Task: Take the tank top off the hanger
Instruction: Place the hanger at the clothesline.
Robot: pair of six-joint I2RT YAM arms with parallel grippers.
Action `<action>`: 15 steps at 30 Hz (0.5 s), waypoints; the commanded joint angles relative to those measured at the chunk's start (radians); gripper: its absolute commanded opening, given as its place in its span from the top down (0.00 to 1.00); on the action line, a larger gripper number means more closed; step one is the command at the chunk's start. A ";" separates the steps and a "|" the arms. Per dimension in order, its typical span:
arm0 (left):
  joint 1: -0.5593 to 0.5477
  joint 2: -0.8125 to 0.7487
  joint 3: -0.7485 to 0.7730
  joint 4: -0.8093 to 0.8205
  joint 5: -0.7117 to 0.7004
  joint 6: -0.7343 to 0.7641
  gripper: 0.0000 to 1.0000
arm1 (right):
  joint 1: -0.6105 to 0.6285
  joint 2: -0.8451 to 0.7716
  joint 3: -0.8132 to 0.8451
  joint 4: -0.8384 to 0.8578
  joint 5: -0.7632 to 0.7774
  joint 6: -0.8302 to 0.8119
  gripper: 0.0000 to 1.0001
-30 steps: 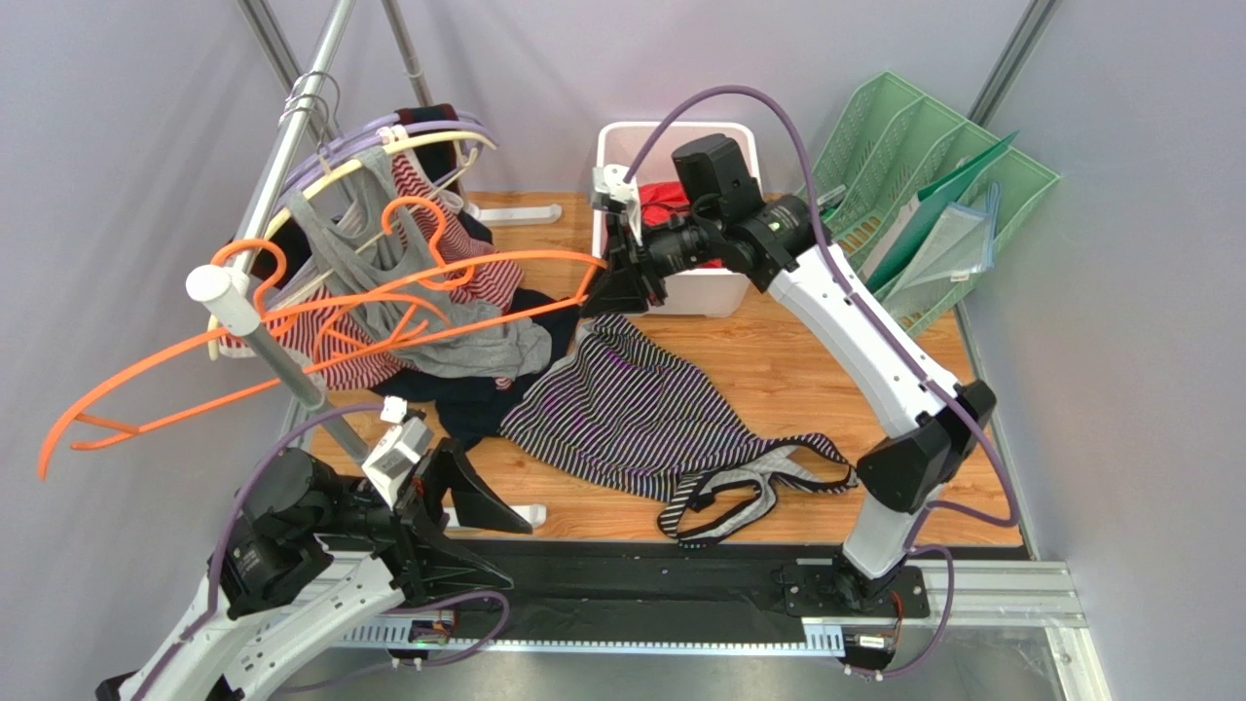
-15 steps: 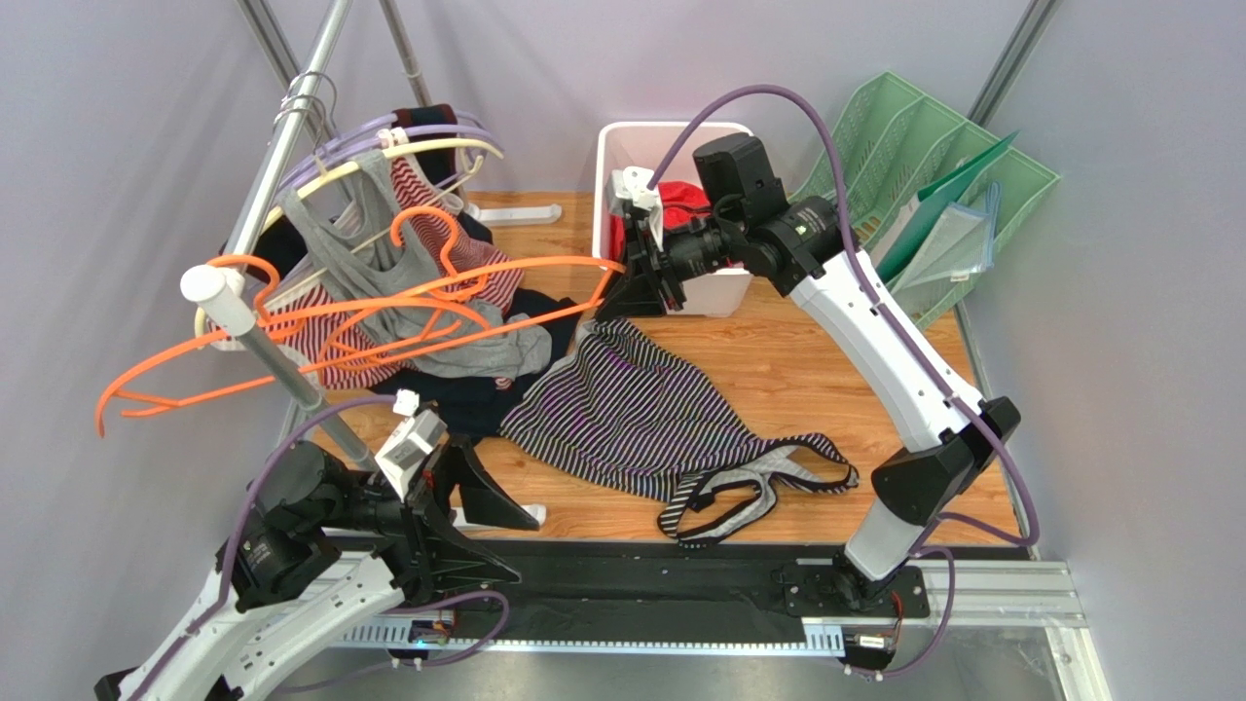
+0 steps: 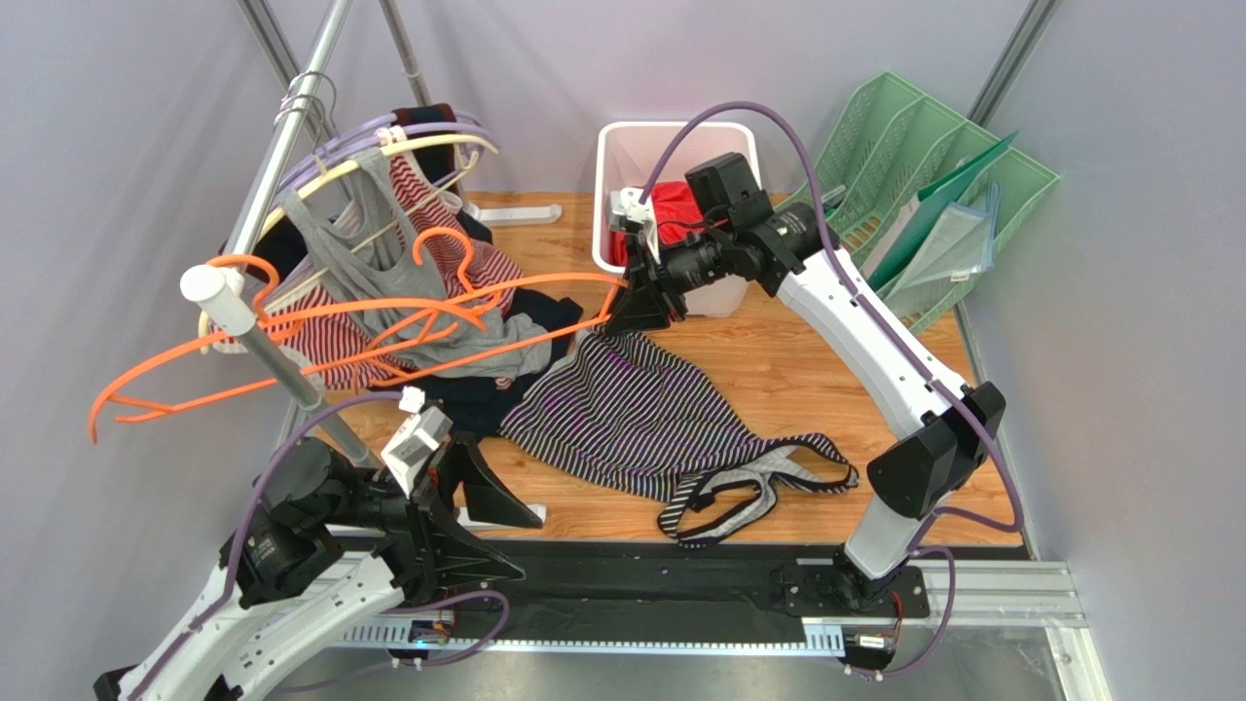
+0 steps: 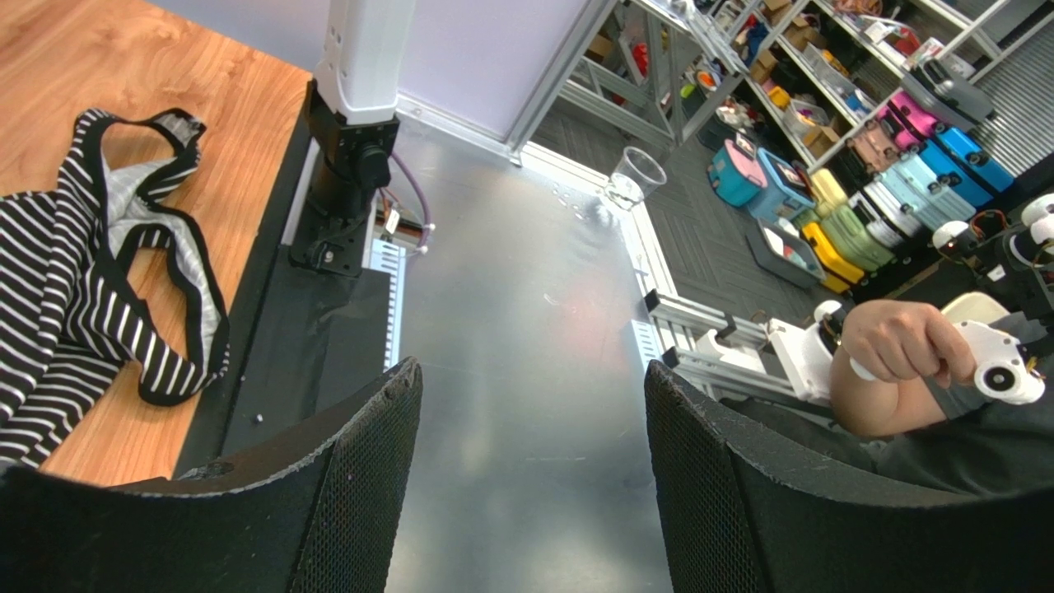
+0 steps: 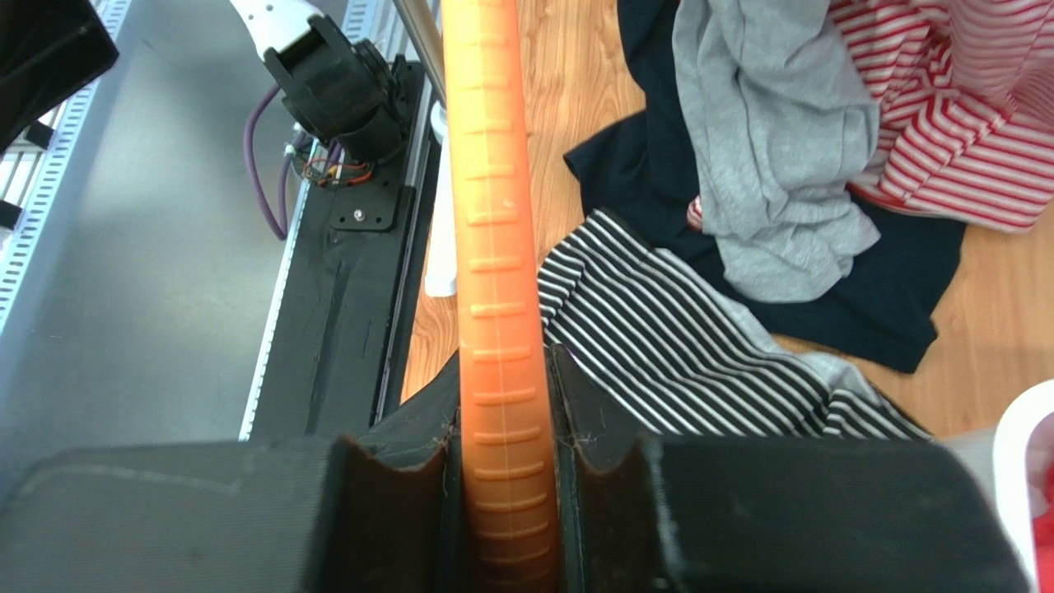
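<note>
Finds the grey tank top [image 3: 490, 351] hanging behind the orange hanger [image 5: 497, 309], long axis crosswise. Clamps the hanger's right tip in the right gripper [image 3: 636, 292]. Keeps the left gripper [image 4: 532, 482] parted, empty, nearer the front edge than the hanger, roughly as high.

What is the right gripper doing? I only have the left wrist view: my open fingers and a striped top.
Observer: The right gripper is shut on the end of an orange hanger.
Operator: Where does that hanger lead?
Observer: Its bar runs left across a grey tank top at the clothes rack. Whether it is threaded through, I cannot tell.
Operator: And my left gripper?
Observer: The left gripper sits raised by the near edge of the table, apart from the rack, holding nothing.
</note>
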 commanded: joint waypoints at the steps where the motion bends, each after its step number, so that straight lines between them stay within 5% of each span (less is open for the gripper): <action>1: -0.002 0.011 -0.008 0.043 0.000 -0.010 0.29 | -0.020 -0.047 -0.010 0.097 -0.006 0.004 1.00; 15: 0.000 0.002 -0.008 0.025 0.000 -0.004 0.29 | -0.041 0.135 0.292 -0.089 -0.157 -0.161 1.00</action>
